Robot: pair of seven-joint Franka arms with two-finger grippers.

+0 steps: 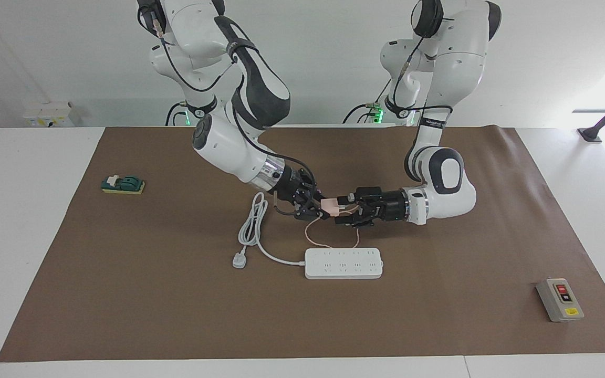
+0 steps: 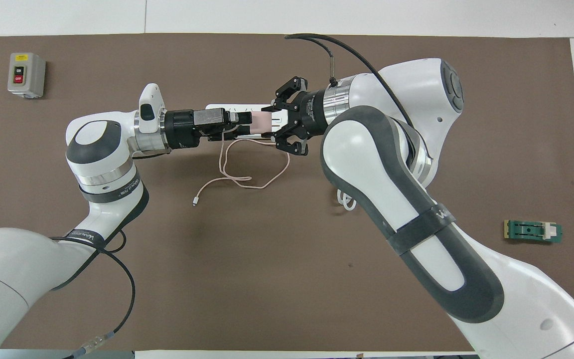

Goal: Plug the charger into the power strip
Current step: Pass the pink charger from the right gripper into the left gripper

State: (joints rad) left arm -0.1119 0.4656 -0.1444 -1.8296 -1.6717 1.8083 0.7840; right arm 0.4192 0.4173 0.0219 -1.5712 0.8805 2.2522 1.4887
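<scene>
the charger (image 1: 330, 205) is up in the air over the middle of the tabletop (image 1: 45, 220), pinched in the right pincer (image 1: 319, 208), whose fingertips are clamped on the pink cube. the left pincer (image 1: 345, 209) comes in from the other end with its jaws spread wide around the cube's free end — i can't tell whether its pads touch it yet. the thin pink cable (image 2: 247, 174) hangs from the cube and loops on the mat. the power strip (image 1: 343, 263) lies flat, farther from the robots than the 2 pincers and nothing is plugged into it. this looks to me like a handover between the arms, not the plugging itself. next, i'd guess the left pincer must close on the cube before the right lets go — then turn the prongs down toward a socket.
</scene>
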